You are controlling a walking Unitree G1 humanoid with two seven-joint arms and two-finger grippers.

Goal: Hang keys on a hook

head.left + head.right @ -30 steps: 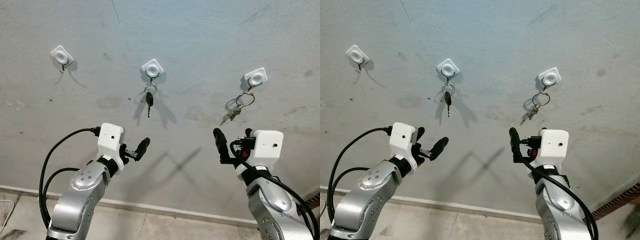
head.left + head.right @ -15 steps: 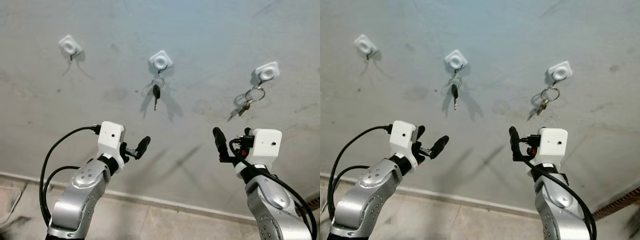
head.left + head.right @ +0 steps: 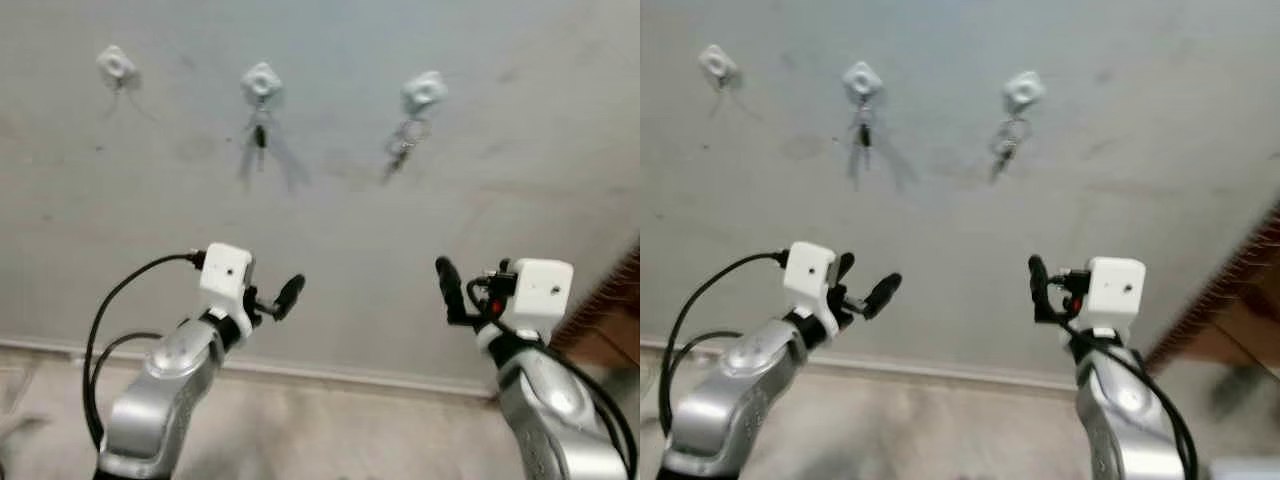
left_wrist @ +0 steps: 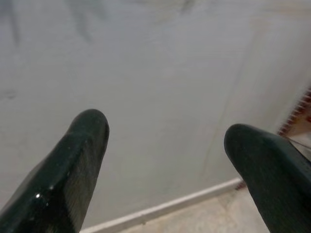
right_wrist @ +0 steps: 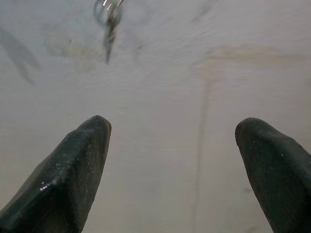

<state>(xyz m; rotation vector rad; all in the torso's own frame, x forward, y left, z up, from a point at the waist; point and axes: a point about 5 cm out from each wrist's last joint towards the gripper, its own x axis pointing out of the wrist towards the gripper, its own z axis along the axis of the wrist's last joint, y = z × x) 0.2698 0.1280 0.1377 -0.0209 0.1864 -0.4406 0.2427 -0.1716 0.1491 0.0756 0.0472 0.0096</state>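
Wall [image 3: 330, 230]: pale grey plaster, stained, w/ white skirting strip [image 3: 330, 375] along the floor. Head views blurred.

Hooks: three white square-based hooks in a row high on the wall.
- Left hook [image 3: 116, 66]: small metal hook below the base; nothing hangs there.
- Middle hook [image 3: 261, 81]: carries a dark key [image 3: 259, 133] on a ring. Key hangs straight down, long axis vertical, tip pointing at the floor, flat against the wall.
- Right hook [image 3: 424, 92]: carries a key bunch [image 3: 401, 145] on a ring. Bunch hangs down w/ a slant, long axis tilted, lower end toward the robot's left. Also seen at the edge of the right wrist view as a ring w/ a key below it [image 5: 110, 14], blurred.

Left gripper [image 3: 270, 300]: raised before the wall, well below the hooks and apart from them, about under the middle hook. Fingers [image 4: 73, 170] spread wide, nothing between them. Black cable [image 3: 120, 310] loops from the wrist housing.

Right gripper [image 3: 470, 290]: raised at like height, below and to the right of the key bunch, well apart from it. Fingers [image 5: 73, 174] spread wide, empty; bare wall between them.

Far right: brown brick-like edge [image 3: 600, 310] where the wall ends; detail too blurred to tell.

Floor [image 3: 300, 430]: pale, tiled, at the wall's foot.
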